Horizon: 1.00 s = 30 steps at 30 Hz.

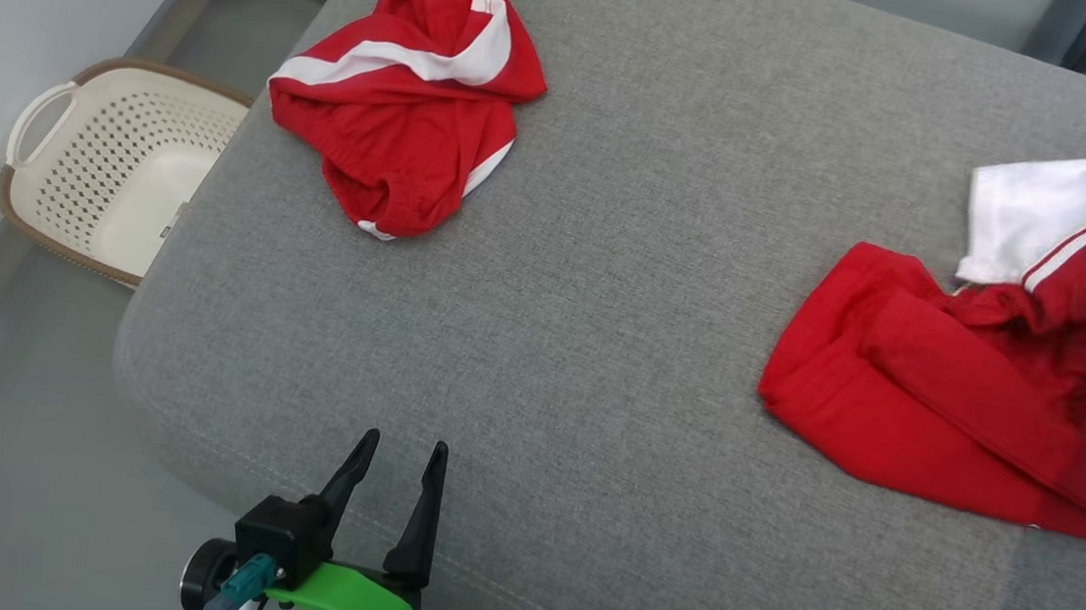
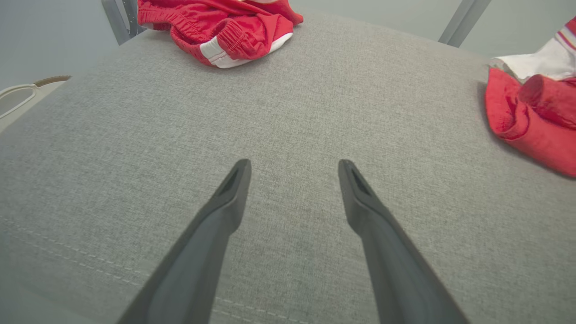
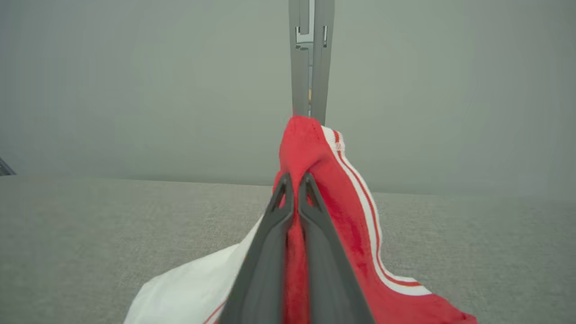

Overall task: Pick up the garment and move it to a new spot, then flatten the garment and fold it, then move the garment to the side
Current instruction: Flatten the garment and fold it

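Note:
A red and white garment (image 1: 968, 391) lies crumpled at the right edge of the grey cushion (image 1: 624, 283); it also shows in the left wrist view as a red and white heap (image 2: 535, 117). My right gripper (image 3: 294, 180) is shut on a raised fold of this garment (image 3: 315, 153), red cloth with white stripes pinched between its fingers and standing up above the cushion. My left gripper (image 1: 400, 455) hovers open over the cushion's front edge, nothing between its fingers (image 2: 234, 184).
A second red and white garment (image 1: 409, 97) sits bunched at the cushion's far left (image 2: 225, 31). A cream laundry basket (image 1: 103, 163) stands on the floor to the left. A grey metal post (image 3: 308, 58) rises behind the cushion.

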Available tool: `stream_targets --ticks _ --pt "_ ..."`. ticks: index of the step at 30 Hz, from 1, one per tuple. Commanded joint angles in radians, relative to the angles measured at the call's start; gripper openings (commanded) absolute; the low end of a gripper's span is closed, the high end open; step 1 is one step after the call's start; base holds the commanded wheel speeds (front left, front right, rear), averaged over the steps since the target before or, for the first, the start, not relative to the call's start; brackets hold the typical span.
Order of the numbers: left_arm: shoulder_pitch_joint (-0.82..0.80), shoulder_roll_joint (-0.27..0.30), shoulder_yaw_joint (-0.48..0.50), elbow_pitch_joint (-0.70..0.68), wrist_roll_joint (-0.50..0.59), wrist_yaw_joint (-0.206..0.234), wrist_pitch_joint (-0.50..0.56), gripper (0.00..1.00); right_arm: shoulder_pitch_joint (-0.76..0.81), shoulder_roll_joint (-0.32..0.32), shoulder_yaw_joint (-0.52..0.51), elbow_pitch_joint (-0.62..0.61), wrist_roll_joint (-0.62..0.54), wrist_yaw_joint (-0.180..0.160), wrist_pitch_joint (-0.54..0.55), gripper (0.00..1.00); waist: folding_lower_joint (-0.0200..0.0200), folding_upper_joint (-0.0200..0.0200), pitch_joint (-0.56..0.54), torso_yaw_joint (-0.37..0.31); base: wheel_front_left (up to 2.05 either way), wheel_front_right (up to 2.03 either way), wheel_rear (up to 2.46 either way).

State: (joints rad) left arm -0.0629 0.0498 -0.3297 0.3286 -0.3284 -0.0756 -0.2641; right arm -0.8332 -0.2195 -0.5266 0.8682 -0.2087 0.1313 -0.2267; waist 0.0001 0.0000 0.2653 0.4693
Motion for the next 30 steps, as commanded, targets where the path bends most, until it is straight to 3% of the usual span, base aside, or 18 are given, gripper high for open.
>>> stream_targets --ticks 1,11,15,16,17,23,26,30 --pt "-0.018 0.002 -0.012 -0.004 -0.014 0.000 0.000 1.00 -0.023 -0.024 -0.021 -0.006 -0.032 -0.001 -0.010 0.00 -0.0001 0.0000 0.035 0.043 0.00 0.00 0.00" --pt "-0.012 0.001 -0.075 -0.007 -0.037 0.016 0.000 1.00 -0.135 -0.104 -0.177 -0.005 -0.190 -0.001 -0.016 0.00 -0.0001 0.0000 0.076 0.110 0.00 0.00 0.00" --pt "-0.008 0.001 -0.078 -0.013 -0.043 0.025 0.000 1.00 -0.164 -0.124 -0.248 0.018 -0.272 -0.001 0.043 0.00 -0.0001 0.0000 0.083 0.111 0.00 0.00 0.00" --pt "-0.008 0.001 -0.080 -0.012 -0.044 0.027 0.000 1.00 -0.160 -0.127 -0.253 0.022 -0.299 -0.001 0.050 0.40 -0.0001 0.0000 0.080 0.111 0.00 0.00 0.00" --pt "-0.009 0.001 -0.082 -0.012 -0.047 0.028 0.000 1.00 -0.154 -0.123 -0.258 0.034 -0.311 -0.001 0.053 1.00 -0.0001 0.0000 0.075 0.111 0.00 0.00 0.00" --pt "-0.022 0.002 -0.063 -0.002 -0.035 0.034 0.000 1.00 -0.114 -0.095 -0.220 0.140 -0.280 -0.001 -0.028 1.00 -0.0001 0.0000 0.009 0.058 0.00 0.00 0.00" --pt "-0.016 0.002 -0.040 0.003 -0.019 0.032 0.000 1.00 -0.081 -0.066 -0.144 0.164 -0.226 -0.001 -0.040 1.00 -0.0001 0.0000 -0.035 0.018 0.00 0.00 0.00" --pt "0.002 0.002 -0.010 0.008 0.001 0.023 0.000 1.00 0.034 0.007 0.018 0.082 -0.082 -0.001 -0.038 1.00 -0.0001 0.0000 -0.090 -0.039 0.00 0.00 0.00"
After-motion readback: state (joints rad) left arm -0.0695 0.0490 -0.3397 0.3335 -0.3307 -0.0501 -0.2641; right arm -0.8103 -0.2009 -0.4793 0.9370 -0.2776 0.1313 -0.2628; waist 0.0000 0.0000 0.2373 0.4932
